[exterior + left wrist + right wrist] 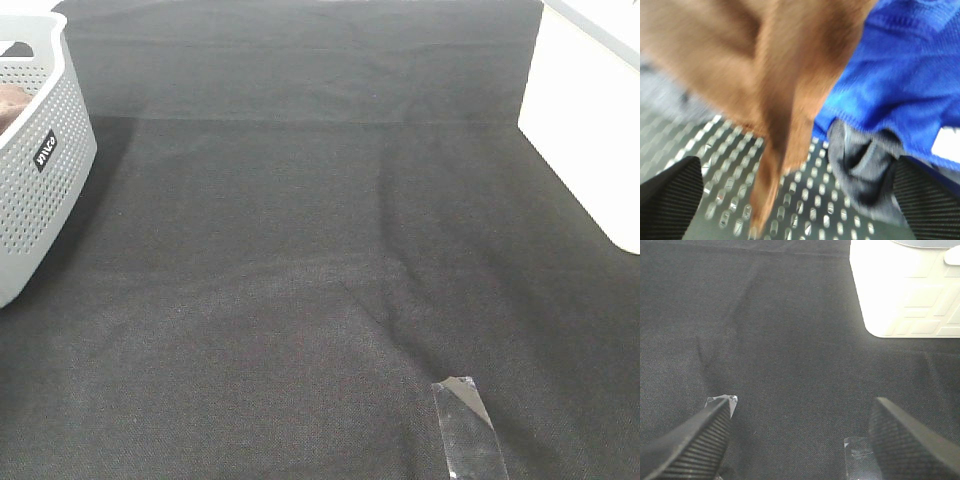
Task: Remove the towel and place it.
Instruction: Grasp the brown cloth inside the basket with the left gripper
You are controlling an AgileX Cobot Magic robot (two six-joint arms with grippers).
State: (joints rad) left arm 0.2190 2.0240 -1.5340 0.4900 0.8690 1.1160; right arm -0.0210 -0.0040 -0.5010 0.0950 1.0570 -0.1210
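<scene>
Setting: a table covered by a black cloth (300, 250), seen from a high camera; neither arm shows in that view.
Basket: a white perforated basket (40, 200) stands at the cloth's left edge, toward the far side, partly cut off by the frame.
Towel: the brown towel (765, 65) is inside the basket, bunched and blurred in the left wrist view, with one narrow fold hanging down over the basket's perforated surface. From above, only a sliver of brown shows over the basket's rim.
Left gripper: the left gripper (796, 200) is inside the basket, its two dark ribbed fingers (670, 200) spread wide and holding nothing.
Towel and left gripper: the hanging fold lies in the gap between the fingers, just ahead of them and apart from both. The bulk of the towel sits further ahead.
Blue fabric: a bright blue fabric (905, 75) lies against the towel, on the side of one finger.
Grey fabric: a grey fabric (860, 165) sits under the blue one, just beside that same finger.
Right gripper: the right gripper (804, 402) hangs over bare cloth, jaws wide apart and empty, well apart from the basket and the towel.
Bin: a white bin (585, 130) stands at the cloth's right edge, toward the far side, ahead of the right gripper.
Tape: a strip of clear tape (468, 425) is stuck to the cloth at its near edge, right of the middle, well below the right gripper's fingers.
</scene>
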